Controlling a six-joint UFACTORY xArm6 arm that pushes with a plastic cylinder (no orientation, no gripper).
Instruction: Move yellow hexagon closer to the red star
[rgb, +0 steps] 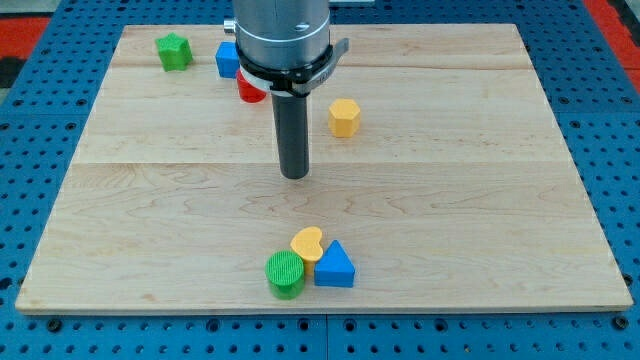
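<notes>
On the wooden surface (480, 200), going from the view's left: a green star (173, 51) sits far up at 11 o'clock. Next comes a blue block (227, 60), then a red block (249, 91) – mostly hidden behind my arm. My tip (294, 176) rests mid-board, touching nothing. There is no claw, just the rod. The yellow hexagon (344, 117) sits at 2 o'clock from my tip. Down at 6 o'clock huddle a green cylinder (285, 274), yellow heart (308, 243) and blue triangle (335, 266).
</notes>
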